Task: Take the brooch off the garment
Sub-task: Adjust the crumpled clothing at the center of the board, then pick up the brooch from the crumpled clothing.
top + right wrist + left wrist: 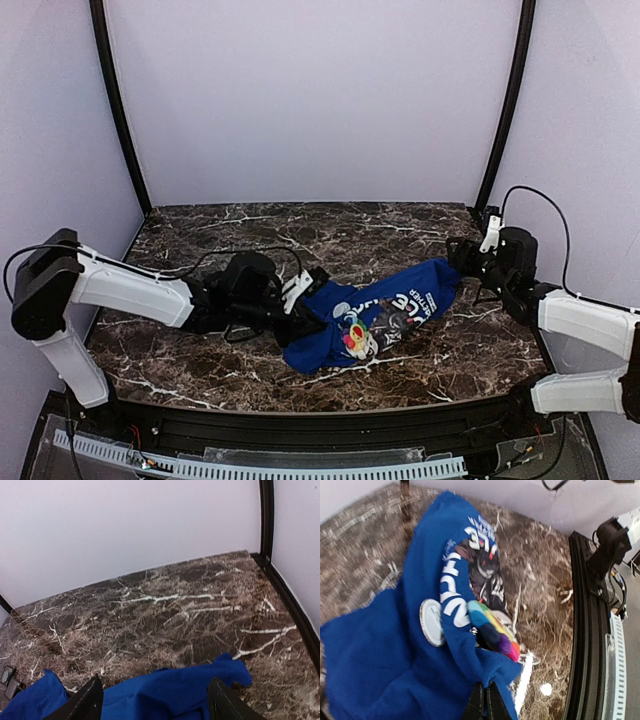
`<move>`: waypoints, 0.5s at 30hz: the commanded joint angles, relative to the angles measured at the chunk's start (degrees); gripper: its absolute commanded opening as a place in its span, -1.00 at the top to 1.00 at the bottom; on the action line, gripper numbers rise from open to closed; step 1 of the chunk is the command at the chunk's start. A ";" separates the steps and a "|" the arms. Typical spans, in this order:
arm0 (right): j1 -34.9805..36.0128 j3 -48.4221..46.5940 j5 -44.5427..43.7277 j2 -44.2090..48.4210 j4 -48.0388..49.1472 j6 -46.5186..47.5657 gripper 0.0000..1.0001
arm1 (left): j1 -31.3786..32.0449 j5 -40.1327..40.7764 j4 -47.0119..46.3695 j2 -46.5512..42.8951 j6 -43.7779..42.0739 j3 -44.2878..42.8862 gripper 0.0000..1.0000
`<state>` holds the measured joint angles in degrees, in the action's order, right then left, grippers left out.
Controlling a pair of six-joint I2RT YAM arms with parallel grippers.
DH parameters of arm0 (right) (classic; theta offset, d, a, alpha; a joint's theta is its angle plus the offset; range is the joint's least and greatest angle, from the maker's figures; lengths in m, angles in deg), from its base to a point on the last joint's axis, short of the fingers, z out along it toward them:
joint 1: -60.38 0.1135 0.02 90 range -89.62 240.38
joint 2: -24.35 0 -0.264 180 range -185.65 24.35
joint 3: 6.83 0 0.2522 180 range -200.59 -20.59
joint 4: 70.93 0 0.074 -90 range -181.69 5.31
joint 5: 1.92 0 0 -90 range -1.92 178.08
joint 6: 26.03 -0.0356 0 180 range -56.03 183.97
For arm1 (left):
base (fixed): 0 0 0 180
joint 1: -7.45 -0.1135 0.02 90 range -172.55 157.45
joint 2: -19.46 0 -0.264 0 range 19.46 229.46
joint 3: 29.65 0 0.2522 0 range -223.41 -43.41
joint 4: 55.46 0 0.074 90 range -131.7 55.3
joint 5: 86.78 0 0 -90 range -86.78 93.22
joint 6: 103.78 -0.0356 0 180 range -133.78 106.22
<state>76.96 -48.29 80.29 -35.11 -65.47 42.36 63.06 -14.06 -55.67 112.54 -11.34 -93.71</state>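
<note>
L gripper [485, 700] is pressed together at the near edge of the blue garment [420, 295]. It looks to be nipping a fold of hem, since the cloth rises to the tips. Prob. reason: pin the cloth down so it can't slide or lift when the brooch is pulled. R gripper [155, 682] is spread wide w/ the garment's far-right end lying betw. its fingers [94, 700], nothing pinched. That leaves it free to go for the brooch, or to re-grab the cloth and stretch it.

The garment is drawn out on the bench [250, 225] as a strip, near-left to far-right, w/ an arm at each end. That keeps the printed front up and fairly flat.

Brooch [353, 335] sits on the near-left part of the cloth, just beside the dark print and close to the L gripper, well apart from the R one. It lies face up. From above it's roundish, w/ barely any long axis, maybe slightly stretched toward the near edge. In the L wrist view it reads as an oval on a diagonal, green/yellow end by the white lettering and pink end nearest the gripper tips. That's likely just the slanted view. Can't see the pin or clasp, so its direction is unknown
</note>
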 commanded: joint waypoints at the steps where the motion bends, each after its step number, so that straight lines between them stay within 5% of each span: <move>1: 1.66 1.69 0.29 -1.65 -1.24 -0.33 -0.49 | 0.04 -9.19 -4.04 5.87 3.98 1.43 0.98; 11: 18.12 2.40 1.93 2.52 -4.48 0.77 -0.57 | 0.02 -9.82 -8.59 5.29 4.95 4.18 0.97; 15: 23.02 2.49 6.03 1.78 -4.79 1.36 -0.54 | 0.05 -8.83 -7.41 4.41 4.56 4.60 0.78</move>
<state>96.39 -46.57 81.93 -33.06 -69.86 42.69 63.06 -22.69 -62.60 120.01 -6.95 -90.46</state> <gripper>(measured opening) 0.779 0.053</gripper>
